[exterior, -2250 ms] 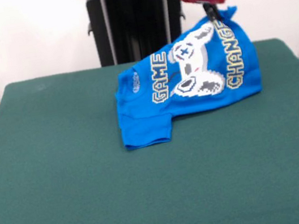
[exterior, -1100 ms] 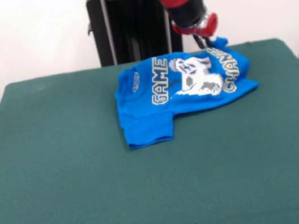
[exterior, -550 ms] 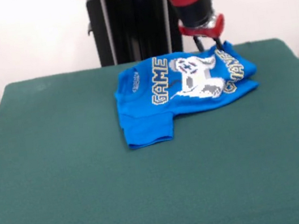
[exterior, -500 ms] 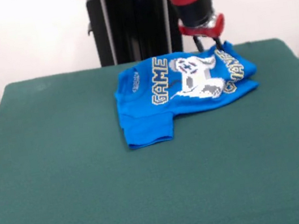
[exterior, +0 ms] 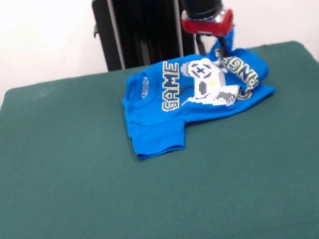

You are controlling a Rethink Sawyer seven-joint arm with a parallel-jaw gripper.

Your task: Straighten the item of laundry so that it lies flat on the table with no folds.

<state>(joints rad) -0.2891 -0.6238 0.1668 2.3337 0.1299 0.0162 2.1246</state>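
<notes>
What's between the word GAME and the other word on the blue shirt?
In the front view, the white pixel game controller sits between GAME and the crumpled second word on the T-shirt.

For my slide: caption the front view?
Open gripper at a corner of the rumpled blue T-shirt on the green table.

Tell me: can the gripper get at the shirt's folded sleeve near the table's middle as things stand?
Probably. The gripper is open at the T-shirt's far edge. Nothing lies on the table around the sleeve, so the way looks free.
</notes>
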